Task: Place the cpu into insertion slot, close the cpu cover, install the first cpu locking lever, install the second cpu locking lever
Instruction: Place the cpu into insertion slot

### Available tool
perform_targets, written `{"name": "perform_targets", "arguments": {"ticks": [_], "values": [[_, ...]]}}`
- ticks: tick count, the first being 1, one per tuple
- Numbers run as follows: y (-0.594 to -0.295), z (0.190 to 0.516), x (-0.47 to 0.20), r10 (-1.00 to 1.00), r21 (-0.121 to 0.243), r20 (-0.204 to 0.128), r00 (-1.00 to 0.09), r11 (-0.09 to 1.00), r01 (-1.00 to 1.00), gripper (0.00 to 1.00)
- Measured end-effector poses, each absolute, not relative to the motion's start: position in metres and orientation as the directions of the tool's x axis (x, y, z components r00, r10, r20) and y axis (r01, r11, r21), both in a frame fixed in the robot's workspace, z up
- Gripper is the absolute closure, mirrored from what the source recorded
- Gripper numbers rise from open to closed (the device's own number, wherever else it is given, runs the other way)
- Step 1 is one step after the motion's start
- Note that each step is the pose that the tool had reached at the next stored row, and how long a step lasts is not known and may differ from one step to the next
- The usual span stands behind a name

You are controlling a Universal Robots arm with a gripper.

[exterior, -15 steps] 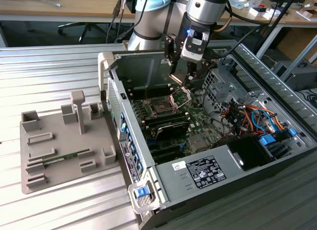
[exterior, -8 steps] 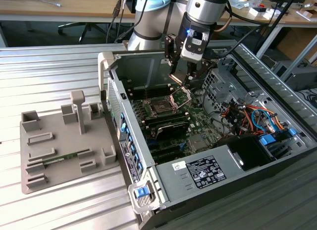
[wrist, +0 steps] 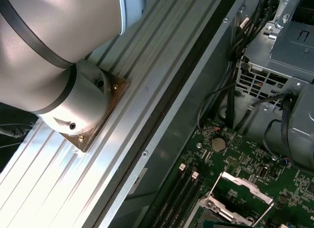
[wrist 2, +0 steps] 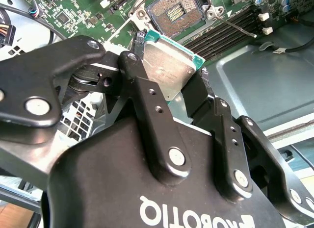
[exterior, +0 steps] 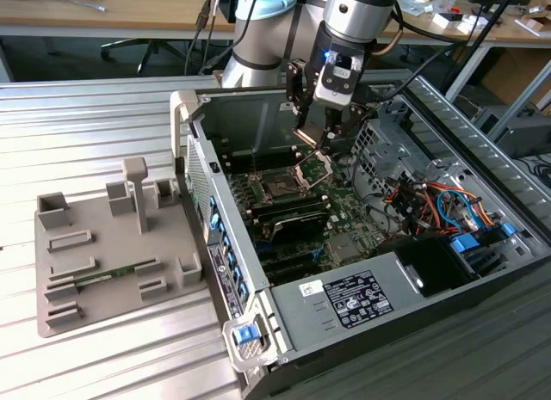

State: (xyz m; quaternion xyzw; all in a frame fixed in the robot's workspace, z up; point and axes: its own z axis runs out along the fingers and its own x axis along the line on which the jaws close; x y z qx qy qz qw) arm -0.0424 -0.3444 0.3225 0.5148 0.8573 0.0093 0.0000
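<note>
While the cpu (wrist 2: 169, 54) is pinched by its edges between the gripper's (wrist 2: 168, 73) two black fingers (wrist 2: 147, 98), it hangs in the air, silver top toward the second wrist camera, green edge showing along one side. Not seated: the insertion slot (wrist 2: 174, 11) is apart from it on the board, open, contact field bare. The cpu cover (wrist: 245, 181) is flipped up off the slot; in the exterior view it stands tilted right below the gripper (exterior: 312, 140), on the side of the slot (exterior: 280, 187) toward the exterior view's right. One thin locking lever (wrist 2: 239, 28) is swung loose and lies out over the black memory slots (wrist 2: 216, 39). All of this sits on the green motherboard (exterior: 349, 202) inside an open computer case (exterior: 215, 193) lying on a ribbed metal table (exterior: 86, 116). A grey fixture tray (exterior: 103, 245) sits on the table just beside the case, on the exterior view's left.
</note>
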Motion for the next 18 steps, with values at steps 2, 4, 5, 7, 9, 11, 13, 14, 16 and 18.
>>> {"name": "perform_targets", "arguments": {"ticks": [2,4,5,7,9,11,13,14,16,18], "values": [[-0.3444,0.3224,-0.0424,0.883,0.016,0.01,-0.469,0.469,0.883,0.46],[-0.3444,0.3224,-0.0424,0.883,0.016,0.01,-0.469,0.469,0.883,0.46],[-0.3444,0.3224,-0.0424,0.884,0.016,0.01,-0.468,0.468,0.884,0.46],[-0.3444,0.3224,-0.0424,0.884,0.016,0.01,-0.468,0.468,0.884,0.46],[-0.3444,0.3224,-0.0424,0.884,0.016,0.01,-0.467,0.467,0.884,0.46],[-0.3444,0.3224,-0.0424,0.885,0.016,0.01,-0.466,0.466,0.885,0.46],[-0.3444,0.3223,-0.0424,0.885,0.016,0.01,-0.466,0.465,0.885,0.46],[-0.3444,0.3222,-0.0424,0.886,0.016,0.01,-0.463,0.463,0.886,0.46],[-0.3444,0.3222,-0.0424,0.887,0.016,0.01,-0.461,0.461,0.887,0.46],[-0.3444,0.3222,-0.0424,0.888,0.016,0.01,-0.461,0.46,0.888,0.46]]}}
